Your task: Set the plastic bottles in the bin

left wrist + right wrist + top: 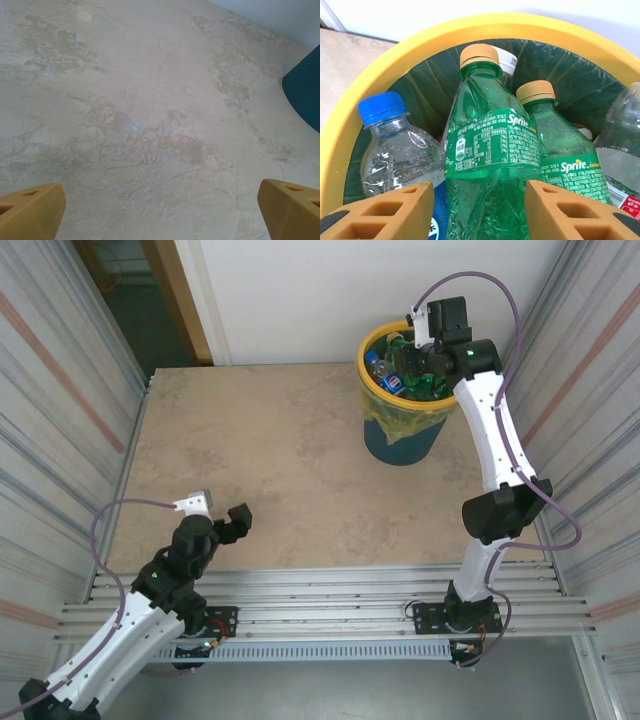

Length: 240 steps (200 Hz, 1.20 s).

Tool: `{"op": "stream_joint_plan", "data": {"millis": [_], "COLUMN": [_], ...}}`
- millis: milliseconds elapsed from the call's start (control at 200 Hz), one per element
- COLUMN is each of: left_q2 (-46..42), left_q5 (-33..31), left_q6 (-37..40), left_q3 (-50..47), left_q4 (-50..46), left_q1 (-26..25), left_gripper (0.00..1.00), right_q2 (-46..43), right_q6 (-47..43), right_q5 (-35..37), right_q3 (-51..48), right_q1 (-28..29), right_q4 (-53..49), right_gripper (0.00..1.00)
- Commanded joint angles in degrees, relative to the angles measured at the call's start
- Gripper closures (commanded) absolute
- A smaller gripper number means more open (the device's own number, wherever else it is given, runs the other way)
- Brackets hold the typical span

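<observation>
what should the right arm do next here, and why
Probably open the right gripper wide and lift away: the green Sprite bottle between its fingers already stands inside the bin, among other bottles; whether it is gripped isn't clear.

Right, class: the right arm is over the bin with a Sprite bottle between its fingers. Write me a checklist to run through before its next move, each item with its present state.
1. Right pincer above the mouth of the bin: ok.
2. Sprite bottle between its fingers, inside the rim: ok.
3. Whether that bottle is gripped or free: cannot tell.
4. Bin upright: ok.
5. Left pincer open, holding nothing, away from the bin: ok.
</observation>
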Motion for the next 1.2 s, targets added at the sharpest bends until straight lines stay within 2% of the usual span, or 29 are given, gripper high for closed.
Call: {"op": "stream_joint_plan", "data": {"millis": [0,175,296,426,581,852,1007,1197], "left_q2": [-0.5,-0.5,-0.9,-1.9,-3.3,-5.0,-5.5,-4.7], "left_q5": [-1.7,-1.8,-2.9,-4.3,-7.3,-13.7,-19.0,-25.5], "left_q6": [0.2,0.4,1.3,3.7,7.3,13.0,16.0,22.0], "left_q3": [1.4,1.5,2.7,5.0,7.9,13.4,13.1,10.1], "left_q4": [-1.1,-1.1,-2.8,-4.4,-6.7,-9.2,-4.5,3.4], "left_q1": [0.5,0.5,0.6,0.5,0.5,0.6,0.6,0.8], "left_gripper": [0.01,0.01,0.01,0.01,0.01,0.01,0.01,0.01], "right_q2": [-2.3,-4.6,-7.2,-12.5,-22.8,-49.2,-60.4,-66.1], "right_q6": [1.9,4.2,5.5,6.0,7.1,13.1,17.0,21.7], "right_q5": [0.6,-0.1,-0.8,-0.1,3.5,11.7,13.5,17.4], "right_q3": [0.6,1.4,0.7,-4.0,-16.9,-50.8,-63.0,-72.7], "right_q1": [-0.7,-2.4,-3.3,-3.5,-3.6,-4.4,-4.7,-4.9], "right_q4": [-0.4,1.3,1.5,3.7,8.8,20.8,20.9,19.8], "right_gripper": [0.47,0.43,0.37,0.22,0.0,0.02,0.02,0.02]}}
